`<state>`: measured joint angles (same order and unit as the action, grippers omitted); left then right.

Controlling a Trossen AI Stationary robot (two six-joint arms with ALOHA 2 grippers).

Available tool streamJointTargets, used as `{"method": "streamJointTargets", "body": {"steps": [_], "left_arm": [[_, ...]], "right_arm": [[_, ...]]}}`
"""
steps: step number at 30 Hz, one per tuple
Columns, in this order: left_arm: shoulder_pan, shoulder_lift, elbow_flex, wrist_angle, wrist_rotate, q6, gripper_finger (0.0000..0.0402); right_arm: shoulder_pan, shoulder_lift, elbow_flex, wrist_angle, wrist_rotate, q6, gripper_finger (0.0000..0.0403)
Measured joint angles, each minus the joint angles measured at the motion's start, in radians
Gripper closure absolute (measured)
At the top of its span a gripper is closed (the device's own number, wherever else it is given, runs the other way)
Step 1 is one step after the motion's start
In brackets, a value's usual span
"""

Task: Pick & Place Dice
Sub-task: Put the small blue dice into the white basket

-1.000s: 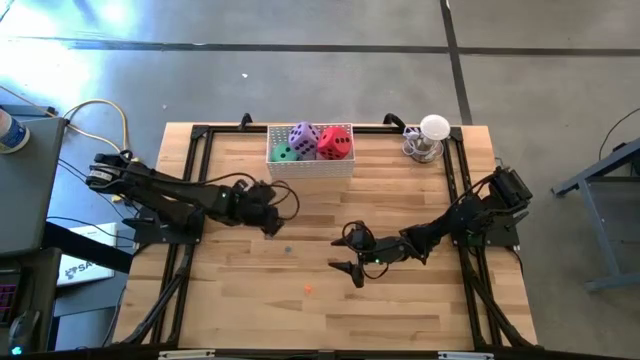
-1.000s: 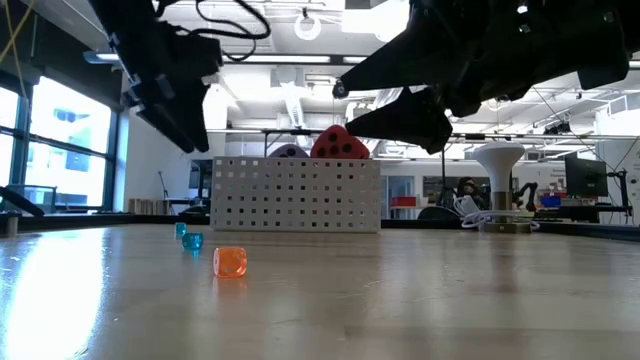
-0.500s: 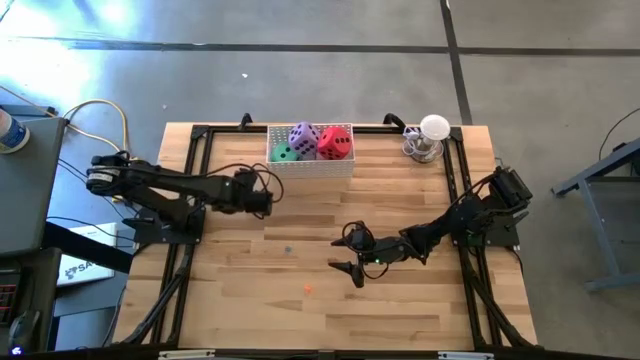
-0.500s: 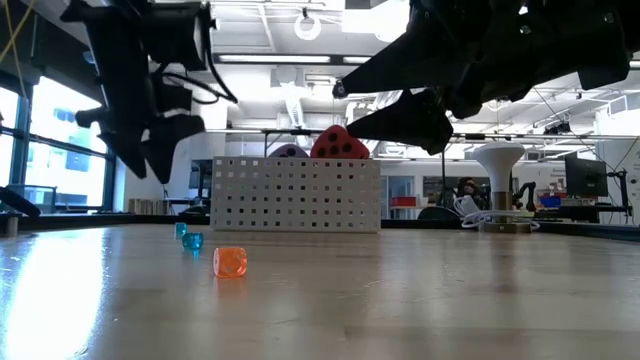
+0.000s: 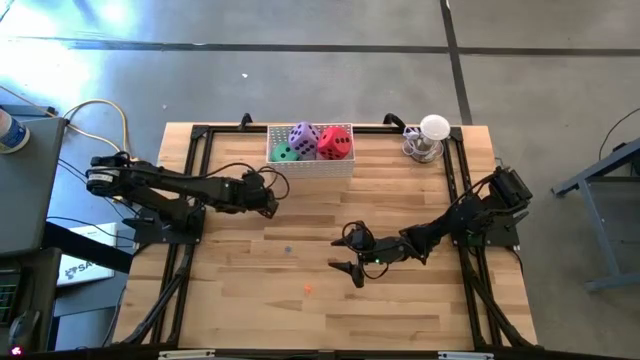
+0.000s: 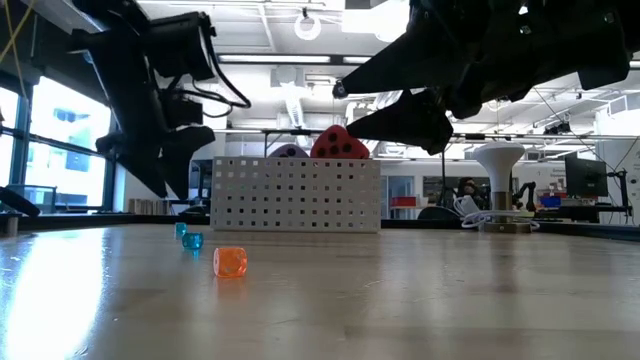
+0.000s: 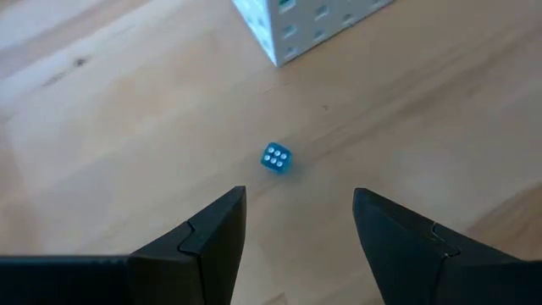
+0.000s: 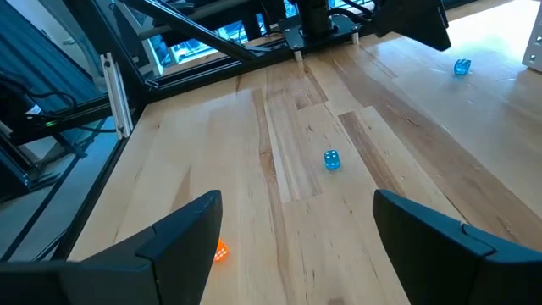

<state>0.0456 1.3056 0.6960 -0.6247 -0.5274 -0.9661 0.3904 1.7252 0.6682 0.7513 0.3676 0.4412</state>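
Left gripper (image 7: 296, 233): hovering half-open, empty, just outside white basket (image 5: 310, 163).
Right gripper (image 5: 352, 262): waiting open, empty, well clear of basket.
Dice (image 5: 335, 143): big ones sitting inside basket, small ones on table.
Advice: centring fingers (image 7: 207, 241) squarely before closing.

Bright, even light fills the scene, with ceiling lamps (image 6: 308, 22) glowing overhead in the low view and daylight flaring through the tall window (image 6: 60, 150) beside them. It lays a pale glare on the light wooden table (image 6: 60, 300), and both arms stand as dark silhouettes against the room.
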Motion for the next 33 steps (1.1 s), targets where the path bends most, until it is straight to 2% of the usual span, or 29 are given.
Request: {"method": "streamJointTargets", "body": {"steps": [6,11,33], "left_arm": [[0.051,0.000,-0.014,0.031,0.027,-0.018,0.0192],[0.052,0.005,-0.014,0.068,0.029,-0.004,0.0192],[0.090,0.162,-0.014,0.119,0.033,0.054,0.0192]], "right_arm": [[0.000,0.000,0.000,0.000,0.000,0.000,0.0103],[0.000,0.000,0.000,-0.001,0.000,0.000,0.0103],[0.000,0.000,0.000,-0.002,0.000,-0.001,0.0103]]}}
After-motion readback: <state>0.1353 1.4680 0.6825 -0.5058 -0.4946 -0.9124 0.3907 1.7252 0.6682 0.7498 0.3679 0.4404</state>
